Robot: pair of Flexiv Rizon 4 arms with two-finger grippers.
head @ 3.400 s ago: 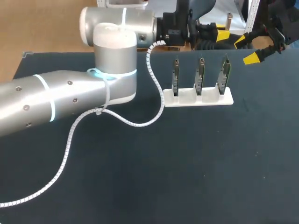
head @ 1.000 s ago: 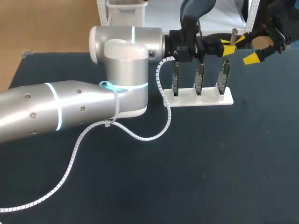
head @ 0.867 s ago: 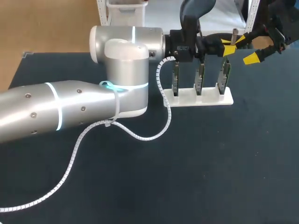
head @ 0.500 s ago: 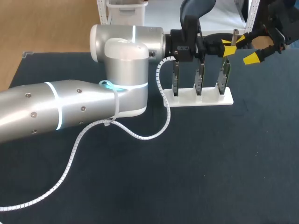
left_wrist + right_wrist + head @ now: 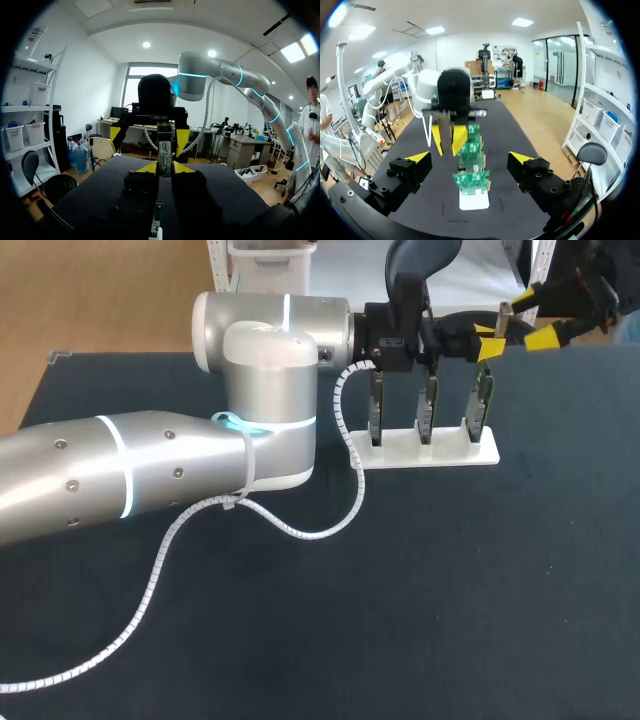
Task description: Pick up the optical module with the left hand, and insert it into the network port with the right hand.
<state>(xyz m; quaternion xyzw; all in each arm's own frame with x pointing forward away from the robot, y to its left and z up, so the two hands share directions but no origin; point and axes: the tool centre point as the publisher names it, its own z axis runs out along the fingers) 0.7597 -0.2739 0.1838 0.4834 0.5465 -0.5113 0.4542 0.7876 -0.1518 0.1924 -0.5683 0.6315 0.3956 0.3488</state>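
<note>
Dark table: left gripper clamps optical module, long axis upright above rack; right gripper spread.

1. The table had a dark navy, nearly black surface with a few faint pale specks.
2. The left arm was matte silver-grey, with thin glowing cyan rings at its joints.
3. The spiral-wrapped cable along the left arm was white.
4. The left gripper was black with bright yellow tips.
5. The right gripper was also black with yellow tips.
6. The holder was plain white.
7. The optical module between the left gripper's tips carried a white label with dark marks.
8. The row of modules in the holder showed green boards.
</note>
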